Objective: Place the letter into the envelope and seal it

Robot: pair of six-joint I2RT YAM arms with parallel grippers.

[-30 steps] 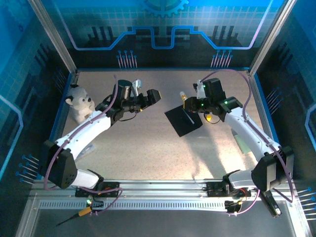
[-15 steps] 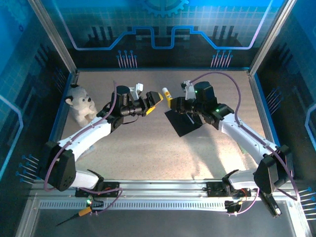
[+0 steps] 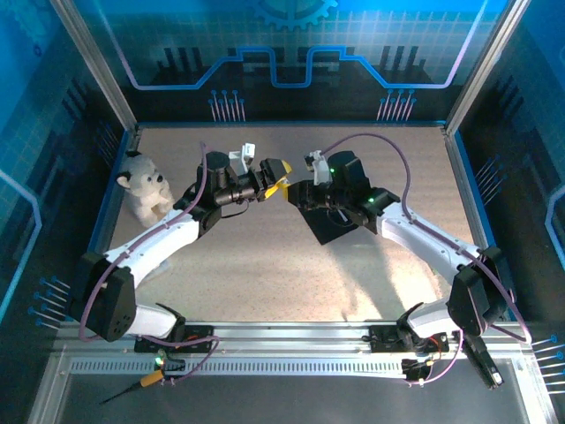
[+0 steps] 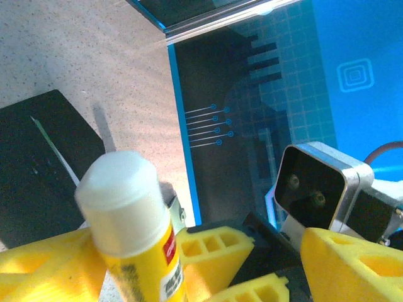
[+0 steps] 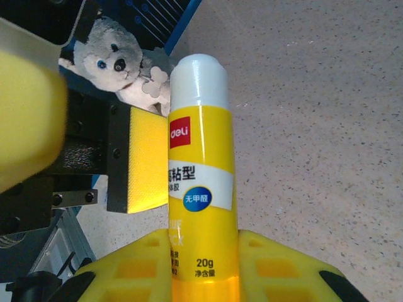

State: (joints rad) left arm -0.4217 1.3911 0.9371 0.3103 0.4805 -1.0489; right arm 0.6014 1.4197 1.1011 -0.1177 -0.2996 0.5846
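The top camera sits high behind the near edge of the counter (image 3: 265,256) and looks down and forward over all of it, from far. The left wrist camera is very near a glue stick (image 4: 135,220) and faces past it to the envelope (image 4: 38,163) and a blue wall (image 4: 264,82). The right wrist camera sees the same stick from close, facing a plush dog (image 5: 113,60). The top view shares envelope and dog.

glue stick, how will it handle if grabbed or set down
The glue stick looks rigid, so the right claw can probably clamp it without crushing. Its smooth glossy label may slip under a pull. Being round and slim, it would likely roll if laid down, or tip if stood.
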